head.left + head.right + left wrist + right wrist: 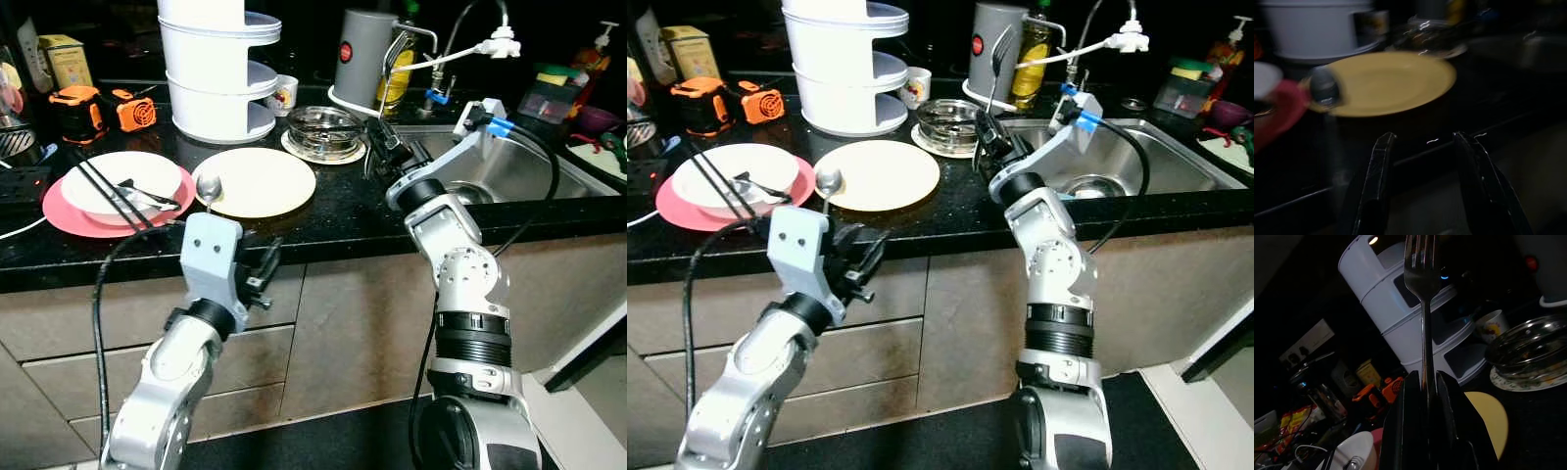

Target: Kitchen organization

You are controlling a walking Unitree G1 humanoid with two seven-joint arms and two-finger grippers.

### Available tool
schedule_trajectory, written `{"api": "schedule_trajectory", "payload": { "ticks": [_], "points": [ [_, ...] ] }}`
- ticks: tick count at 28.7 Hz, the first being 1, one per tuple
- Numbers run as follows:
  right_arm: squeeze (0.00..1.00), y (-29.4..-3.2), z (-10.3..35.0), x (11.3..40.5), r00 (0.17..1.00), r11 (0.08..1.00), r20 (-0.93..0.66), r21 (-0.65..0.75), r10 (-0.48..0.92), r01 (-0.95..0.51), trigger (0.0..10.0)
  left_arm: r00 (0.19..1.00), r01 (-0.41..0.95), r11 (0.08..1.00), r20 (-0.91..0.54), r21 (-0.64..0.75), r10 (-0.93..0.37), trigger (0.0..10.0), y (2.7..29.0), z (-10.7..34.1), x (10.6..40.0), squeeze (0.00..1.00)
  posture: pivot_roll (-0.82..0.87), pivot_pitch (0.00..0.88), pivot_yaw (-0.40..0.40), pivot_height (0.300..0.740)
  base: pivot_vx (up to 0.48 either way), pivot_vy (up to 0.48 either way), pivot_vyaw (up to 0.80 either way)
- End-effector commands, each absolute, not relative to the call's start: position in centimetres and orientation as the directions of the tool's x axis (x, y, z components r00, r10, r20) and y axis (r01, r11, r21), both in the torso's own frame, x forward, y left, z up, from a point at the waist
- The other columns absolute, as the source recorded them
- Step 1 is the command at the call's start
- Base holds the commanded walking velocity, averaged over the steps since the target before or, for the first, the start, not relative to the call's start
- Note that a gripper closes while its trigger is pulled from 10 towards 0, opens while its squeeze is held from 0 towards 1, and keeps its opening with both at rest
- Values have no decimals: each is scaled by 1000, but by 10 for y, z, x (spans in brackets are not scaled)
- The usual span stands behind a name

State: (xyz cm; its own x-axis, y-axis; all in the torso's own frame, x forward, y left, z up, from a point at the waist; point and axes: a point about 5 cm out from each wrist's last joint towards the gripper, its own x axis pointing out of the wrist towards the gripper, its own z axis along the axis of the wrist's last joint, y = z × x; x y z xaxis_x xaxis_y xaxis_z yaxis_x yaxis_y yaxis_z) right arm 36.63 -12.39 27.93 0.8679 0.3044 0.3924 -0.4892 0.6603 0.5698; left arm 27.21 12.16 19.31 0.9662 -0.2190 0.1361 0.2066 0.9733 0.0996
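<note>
right gripper clamps a fork upright, tines up, above the black counter beside the sink. left gripper, fingers apart, hangs before the counter edge, yellow plate at its 12 o'clock.

A: The fork clamped in the right gripper looks like polished metal, its tines catching light. Just beyond it, the tiered container?

B: Smooth white plastic, slightly glossy. The dish near the fork is shiny glass, and the counter beneath is glossy speckled black stone. The gripper's fingers are matt black.
</note>
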Motion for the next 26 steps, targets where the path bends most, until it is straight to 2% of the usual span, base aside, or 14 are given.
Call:
{"api": "schedule_trajectory", "payload": {
  "ticks": [1,4,6,7,9,10,13,18,26],
  "points": [
    [0,-124,280,366,865,673,396,553,308,-492,10000,986,122,979,96,162,-139,10000,124,187,279,0,122,0,-122,740,0,0,0],
    [0,-123,280,366,865,679,394,544,312,-493,10000,991,86,982,88,168,-102,10000,125,186,283,0,122,0,-122,740,0,0,0],
    [0,-120,273,365,870,758,346,440,351,-481,10000,993,65,984,88,168,-81,10000,122,186,290,0,115,0,-120,740,0,0,0],
    [0,-120,273,365,870,758,346,440,351,-481,10000,993,65,984,88,168,-81,10000,122,186,290,0,115,0,-120,740,0,0,0],
    [0,-117,262,362,865,819,284,300,413,-489,10000,992,64,985,100,160,-81,10000,118,189,295,0,114,0,-120,740,0,0,0],
    [0,-117,262,362,865,819,284,300,413,-489,10000,992,64,985,100,160,-81,10000,118,189,295,0,114,0,-120,740,0,0,0],
    [0,-122,252,355,847,842,230,152,480,-518,10000,989,67,986,119,151,-86,10000,115,195,301,0,102,0,-116,740,0,0,0],
    [0,-132,248,353,868,864,222,151,444,-481,10000,984,81,983,145,166,-106,10000,111,204,308,0,98,0,-107,740,0,0,229],
    [0,-130,251,353,878,869,246,185,411,-459,10000,983,80,975,144,207,-111,10000,111,205,313,0,103,0,-98,740,0,0,85]
  ]
}}
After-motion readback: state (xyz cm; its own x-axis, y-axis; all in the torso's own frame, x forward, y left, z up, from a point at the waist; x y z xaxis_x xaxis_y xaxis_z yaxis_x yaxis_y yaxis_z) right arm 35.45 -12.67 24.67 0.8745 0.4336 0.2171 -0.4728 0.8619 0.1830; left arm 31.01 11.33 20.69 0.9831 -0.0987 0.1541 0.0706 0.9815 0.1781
